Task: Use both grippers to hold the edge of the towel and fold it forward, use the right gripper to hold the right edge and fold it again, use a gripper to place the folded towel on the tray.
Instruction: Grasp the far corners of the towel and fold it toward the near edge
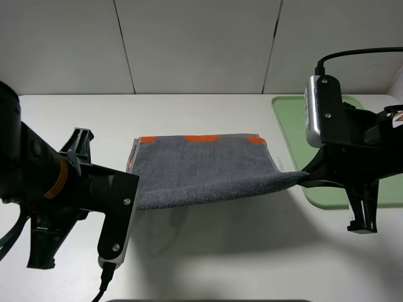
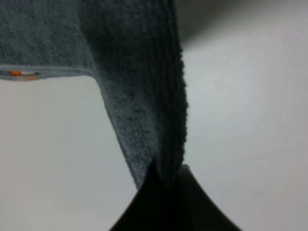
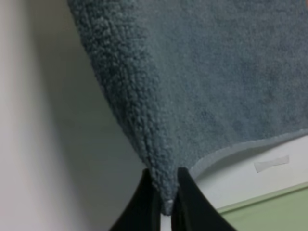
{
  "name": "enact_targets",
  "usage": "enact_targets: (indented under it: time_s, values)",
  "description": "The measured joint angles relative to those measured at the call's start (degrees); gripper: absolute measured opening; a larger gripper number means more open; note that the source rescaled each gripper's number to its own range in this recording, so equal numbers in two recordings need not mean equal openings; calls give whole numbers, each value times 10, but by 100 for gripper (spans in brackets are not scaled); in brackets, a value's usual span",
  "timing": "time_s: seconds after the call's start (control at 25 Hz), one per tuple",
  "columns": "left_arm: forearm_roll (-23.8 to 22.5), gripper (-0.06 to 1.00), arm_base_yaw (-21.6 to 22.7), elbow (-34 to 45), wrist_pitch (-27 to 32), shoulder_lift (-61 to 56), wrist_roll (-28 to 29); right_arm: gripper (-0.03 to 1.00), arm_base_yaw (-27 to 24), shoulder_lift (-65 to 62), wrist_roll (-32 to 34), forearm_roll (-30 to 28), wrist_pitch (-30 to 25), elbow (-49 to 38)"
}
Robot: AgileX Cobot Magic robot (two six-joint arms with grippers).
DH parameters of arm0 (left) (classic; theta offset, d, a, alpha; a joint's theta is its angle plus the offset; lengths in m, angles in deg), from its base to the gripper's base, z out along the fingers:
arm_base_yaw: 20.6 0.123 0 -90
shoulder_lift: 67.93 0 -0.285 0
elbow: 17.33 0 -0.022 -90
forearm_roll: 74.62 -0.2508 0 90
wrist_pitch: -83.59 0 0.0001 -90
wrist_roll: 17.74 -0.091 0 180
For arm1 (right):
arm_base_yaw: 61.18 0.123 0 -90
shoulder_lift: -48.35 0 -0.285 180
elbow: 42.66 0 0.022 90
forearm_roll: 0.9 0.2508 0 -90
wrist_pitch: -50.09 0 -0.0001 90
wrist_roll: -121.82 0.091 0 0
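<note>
Towel: the dark grey terry towel is in the middle of the white table, just left of the tray.
Far edge: lies on the table, with an orange band showing in patches along it.
Near edge: raised off the table and stretched between the two grippers, sagging a little in the middle (a soft shadow falls on the table under it).
Left gripper: its black fingers are pinched tight on the towel's near left corner, and the cloth rises from them in a thick fold.
Right gripper: its fingers are clamped on the near right corner, with the hemmed edge running away from the tips.
Right corner position: in the high view it is held close to the tray's left rim, over the table's right half.
Tray: pale green, flat on the table at the right, partly hidden by the right arm.
Arms: both are bulky and black, one on each side of the towel, each with a black side plate.
</note>
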Motion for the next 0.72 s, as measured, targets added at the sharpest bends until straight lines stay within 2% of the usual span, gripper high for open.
enact_targets:
  time_s: [0.32,0.72]
  values:
    - [1,0,-6,0,14,-17,15,0,0,-13,9,0,-25,0]
    - [-12,0,-7,0,23,-26,24,0,0,-13,27,2,-17,0]
